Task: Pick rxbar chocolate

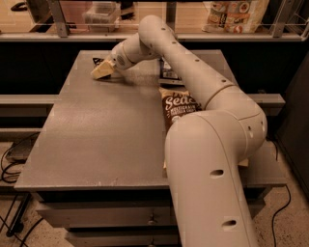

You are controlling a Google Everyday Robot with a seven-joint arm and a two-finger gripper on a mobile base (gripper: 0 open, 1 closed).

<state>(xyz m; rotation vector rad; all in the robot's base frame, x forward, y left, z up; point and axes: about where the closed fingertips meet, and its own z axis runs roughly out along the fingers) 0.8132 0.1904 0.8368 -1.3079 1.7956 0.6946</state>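
My gripper (101, 71) is at the far left of the grey table (96, 135), low over its surface. A small black flat piece, which looks like the rxbar chocolate (97, 61), peeks out just behind the gripper and is mostly hidden by it. I cannot tell whether the gripper touches it. My arm reaches across the table from the right front.
A tan-and-brown "Sea Salt" chip bag (178, 106) lies at the table's right middle, partly under my arm. A dark snack bag (169, 73) lies behind it. A shelf with packages (236, 14) runs behind the table. Cables (9, 159) lie on the floor at left.
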